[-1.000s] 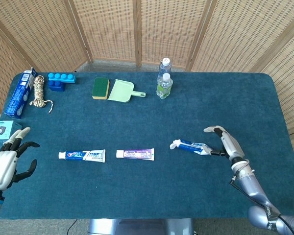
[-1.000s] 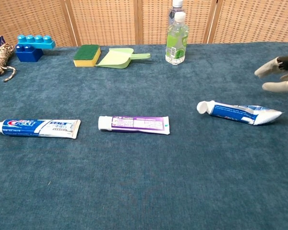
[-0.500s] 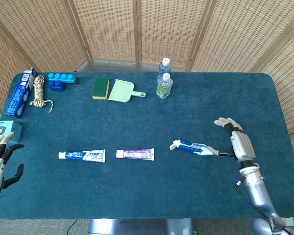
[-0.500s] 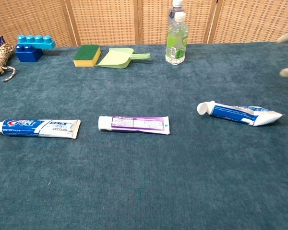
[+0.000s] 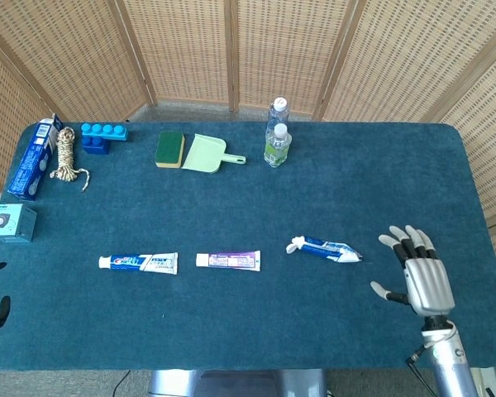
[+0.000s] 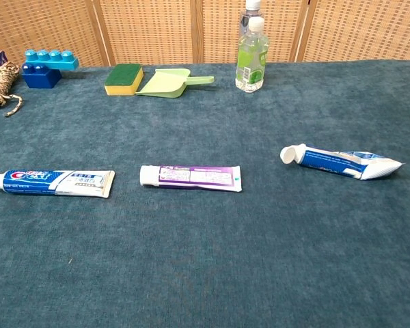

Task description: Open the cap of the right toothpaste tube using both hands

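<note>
Teal table [image 5: 231, 314]: purple tube [image 5: 228, 260] lies beside right toothpaste tube [image 5: 326, 248].

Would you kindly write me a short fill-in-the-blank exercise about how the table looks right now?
1. The right hand holds ____.
2. The cap of the right toothpaste tube points toward the robot's ____.
3. The green-and-yellow sponge lies beside the pale green ____.
4. The middle of the three tubes, the purple toothpaste tube, has a ____ cap.

Missing words: nothing; left; dustpan; white
</note>
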Robot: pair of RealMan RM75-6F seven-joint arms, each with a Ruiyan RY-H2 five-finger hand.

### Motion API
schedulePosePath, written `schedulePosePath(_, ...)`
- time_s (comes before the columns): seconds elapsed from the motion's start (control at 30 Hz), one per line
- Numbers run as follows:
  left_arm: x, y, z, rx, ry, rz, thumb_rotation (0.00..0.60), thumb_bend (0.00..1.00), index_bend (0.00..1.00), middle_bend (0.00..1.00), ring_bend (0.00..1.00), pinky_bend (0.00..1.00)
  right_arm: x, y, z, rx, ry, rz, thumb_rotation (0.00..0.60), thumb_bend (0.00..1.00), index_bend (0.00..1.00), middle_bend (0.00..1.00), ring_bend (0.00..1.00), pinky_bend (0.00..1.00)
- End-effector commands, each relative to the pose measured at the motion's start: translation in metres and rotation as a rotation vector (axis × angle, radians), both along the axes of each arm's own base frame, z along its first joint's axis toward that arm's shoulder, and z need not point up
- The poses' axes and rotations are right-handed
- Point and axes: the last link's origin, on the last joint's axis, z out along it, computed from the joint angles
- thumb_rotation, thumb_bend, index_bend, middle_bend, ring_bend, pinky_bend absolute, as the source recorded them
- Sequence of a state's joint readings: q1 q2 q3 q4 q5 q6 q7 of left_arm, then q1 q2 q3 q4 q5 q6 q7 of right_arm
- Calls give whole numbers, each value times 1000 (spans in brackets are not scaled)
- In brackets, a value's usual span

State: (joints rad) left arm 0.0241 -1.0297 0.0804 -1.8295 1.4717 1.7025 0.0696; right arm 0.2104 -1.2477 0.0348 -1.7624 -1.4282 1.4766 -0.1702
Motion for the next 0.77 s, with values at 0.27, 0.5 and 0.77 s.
schedulePosePath(0.27, -4, -15, 2, 28, -29, -4, 600, 404, 227, 101, 0, 20, 0, 15, 5, -4, -10, 8, 524, 163, 233, 159, 4, 88)
schedulePosePath(0.5, 0, -18, 7, 28, -31, 0, 600, 400, 220, 101, 0, 17, -4, 22, 6, 3, -42, -4, 522, 163, 234, 158, 7, 90)
schedulePosePath(0.77, 6, -14, 4, 14, -28, -19, 600, 401, 219, 100, 0, 18, -7, 26, 6, -4, -60, -7, 525, 163, 235, 158, 7, 90)
